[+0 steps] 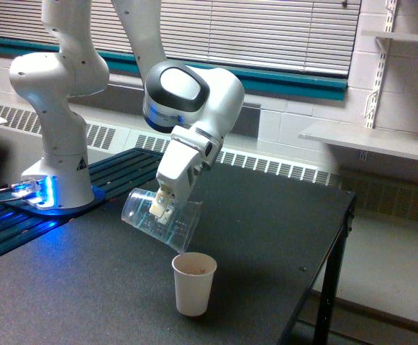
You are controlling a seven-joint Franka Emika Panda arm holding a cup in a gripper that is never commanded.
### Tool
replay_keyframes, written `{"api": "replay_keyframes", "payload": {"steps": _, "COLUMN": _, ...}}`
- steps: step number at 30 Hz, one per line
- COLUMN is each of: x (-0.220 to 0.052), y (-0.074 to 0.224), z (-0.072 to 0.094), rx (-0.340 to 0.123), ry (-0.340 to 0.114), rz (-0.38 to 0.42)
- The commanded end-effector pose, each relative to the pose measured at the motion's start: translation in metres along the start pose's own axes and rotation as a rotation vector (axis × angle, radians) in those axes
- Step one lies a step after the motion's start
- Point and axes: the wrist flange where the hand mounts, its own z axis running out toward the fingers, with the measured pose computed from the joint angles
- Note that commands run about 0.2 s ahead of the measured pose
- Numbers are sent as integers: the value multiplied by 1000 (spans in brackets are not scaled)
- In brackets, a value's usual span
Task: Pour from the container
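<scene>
Now tipped tumbler (160,221) clamped in hand (162,205), rim above paper cup (193,284).

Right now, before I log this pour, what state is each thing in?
Clear tumbler: held in the air, tipped with its rim down over the paper cup, looks emptied.
Paper cup: upright on the table, pinkish-brown bits inside.
Gripper: shut on the tumbler.
Table: dark top, nothing visibly spilled.
Window blinds: lowered.
</scene>
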Motion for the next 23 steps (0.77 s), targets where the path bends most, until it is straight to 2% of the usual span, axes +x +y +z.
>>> {"api": "replay_keyframes", "payload": {"steps": 1, "x": 3, "y": 4, "z": -2, "rx": 19, "ry": 12, "rz": 3}}
{"api": "replay_keyframes", "payload": {"steps": 13, "x": 7, "y": 34, "z": -5, "rx": 85, "ry": 27, "rz": 52}}
{"api": "replay_keyframes", "payload": {"steps": 23, "x": -2, "y": 58, "z": 9, "rx": 128, "ry": 1, "rz": 83}}
